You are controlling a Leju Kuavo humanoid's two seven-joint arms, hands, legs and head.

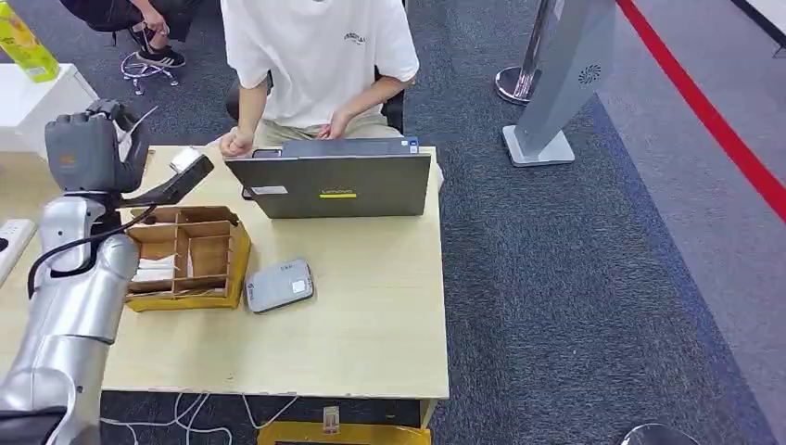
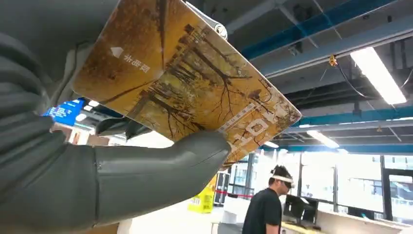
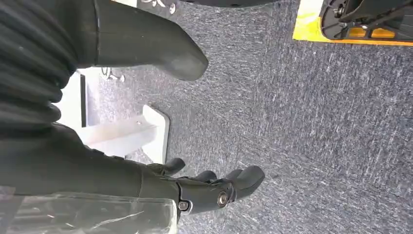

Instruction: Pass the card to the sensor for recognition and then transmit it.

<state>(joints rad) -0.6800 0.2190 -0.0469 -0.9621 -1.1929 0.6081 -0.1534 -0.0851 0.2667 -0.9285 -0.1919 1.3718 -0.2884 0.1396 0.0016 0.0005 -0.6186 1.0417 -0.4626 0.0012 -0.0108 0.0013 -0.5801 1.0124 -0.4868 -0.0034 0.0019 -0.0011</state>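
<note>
1. Card (image 2: 185, 83): autumn-tree print. In the left wrist view it runs from upper left to mid-right, pinched between the thumb below and fingers hidden behind it. In the head view, the left hand (image 1: 93, 148) is raised at upper left, above the table's far-left corner; the card itself cannot be made out there.
2. Risk, slip: the thumb appears to bear near one edge, and most of the card juts out unsupported. A quick swing toward the sensor could twist it loose, dropping it on the table or floor.
3. Risk, misread: the card is tilted. If it reaches the sensor (image 1: 278, 285) at an angle or too high, recognition would likely fail.
4. Risk, collision: box and laptop both lie close to the hand's likely path down.
5. Right hand (image 3: 214, 187): hangs over grey carpet, fingers loosely apart, holding nothing.
6. Box (image 1: 190, 255): cardboard, divided, centre-left of the head view, just beside the sensor. One left compartment holds something white, possibly cards; contents of the others are unclear.
7. Table (image 1: 371, 315): pale wood.
8. Laptop (image 1: 334, 185): open, back toward the robot, upper centre.
9. Person (image 1: 320, 56): seated behind the laptop, top centre.
</note>
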